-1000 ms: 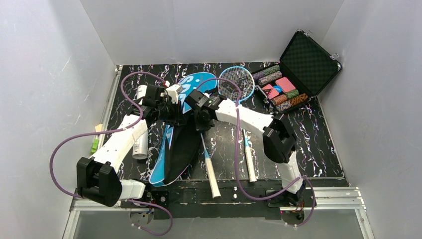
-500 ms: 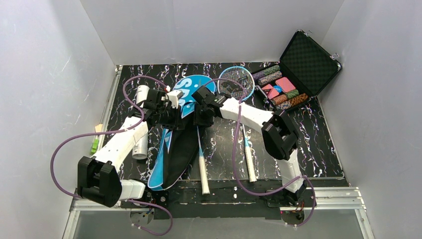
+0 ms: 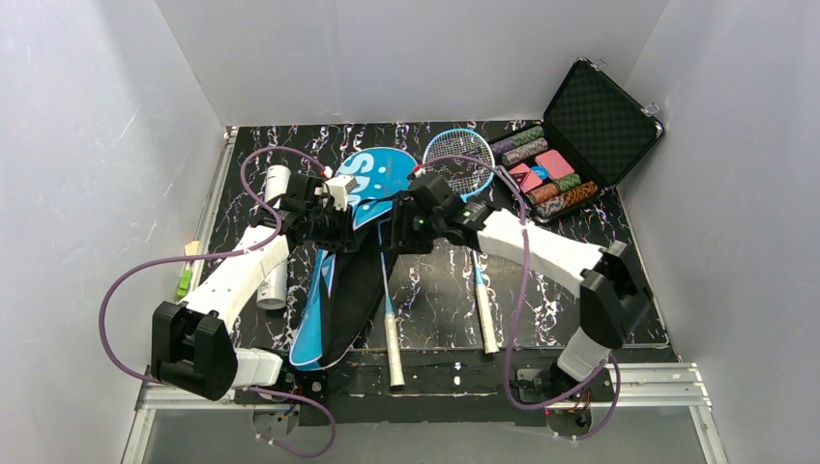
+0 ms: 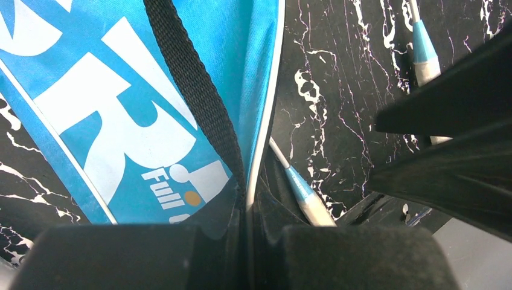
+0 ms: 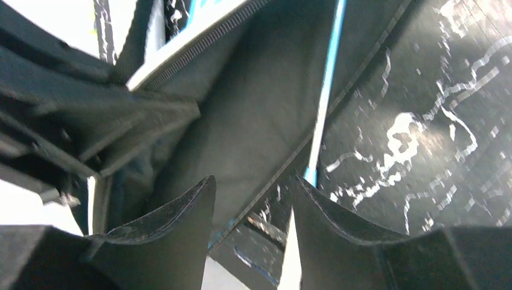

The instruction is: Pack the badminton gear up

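The blue racket-shaped bag (image 3: 372, 174) lies open at mid-table, its black inside (image 3: 350, 285) showing. My left gripper (image 3: 338, 224) is shut on the bag's white-piped edge (image 4: 261, 145), holding the flap up. One light-blue racket has its shaft (image 5: 326, 90) running into the bag's mouth, with its white handle (image 3: 391, 338) sticking out toward the near edge. My right gripper (image 5: 253, 199) hovers open just above that shaft, holding nothing. The second racket (image 3: 462, 160) lies flat to the right, handle (image 3: 483, 319) near me. A long white tube (image 3: 274, 285) lies under my left arm.
An open black case of coloured chips (image 3: 571, 145) stands at the back right. A small green and yellow item (image 3: 185, 278) sits at the table's left edge. Purple cables loop over both arms. Grey walls close in on three sides.
My right gripper has opened and let go of the racket shaft, and its arm has swung out to the right. The racket's handle has shifted left, closer to the bag. The left gripper keeps its hold.
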You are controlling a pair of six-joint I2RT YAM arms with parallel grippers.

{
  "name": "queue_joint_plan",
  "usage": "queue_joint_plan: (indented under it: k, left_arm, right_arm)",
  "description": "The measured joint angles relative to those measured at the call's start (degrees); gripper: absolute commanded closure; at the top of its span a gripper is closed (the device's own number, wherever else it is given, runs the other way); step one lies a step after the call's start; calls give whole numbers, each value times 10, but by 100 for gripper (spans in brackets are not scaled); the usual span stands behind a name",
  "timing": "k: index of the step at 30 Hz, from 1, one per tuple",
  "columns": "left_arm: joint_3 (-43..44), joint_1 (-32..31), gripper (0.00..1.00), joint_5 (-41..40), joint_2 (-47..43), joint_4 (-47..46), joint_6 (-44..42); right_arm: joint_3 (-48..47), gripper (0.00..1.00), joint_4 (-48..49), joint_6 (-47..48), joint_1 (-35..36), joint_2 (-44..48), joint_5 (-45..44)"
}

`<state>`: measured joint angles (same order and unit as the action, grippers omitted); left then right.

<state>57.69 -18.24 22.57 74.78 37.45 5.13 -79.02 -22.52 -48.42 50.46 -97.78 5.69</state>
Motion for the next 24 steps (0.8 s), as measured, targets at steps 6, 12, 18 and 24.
queue_joint_plan:
  k: [6, 12, 18, 24]
  left_arm:
    - [-2, 0, 100, -1, 0, -7, -1]
    - [-16, -1, 100, -4, 13, -22, -13]
    - [-43, -3, 100, -6, 17, -40, -24]
    - [-38, -3, 100, -7, 14, -40, -26]
  right_arm:
    - [142, 43, 17, -8, 6, 84, 0]
    - [235, 43, -2, -23, 3, 96, -19]
    - [192, 43, -57, -10, -27, 108, -87]
    - [158, 33, -101, 31, -142, 115, -158]
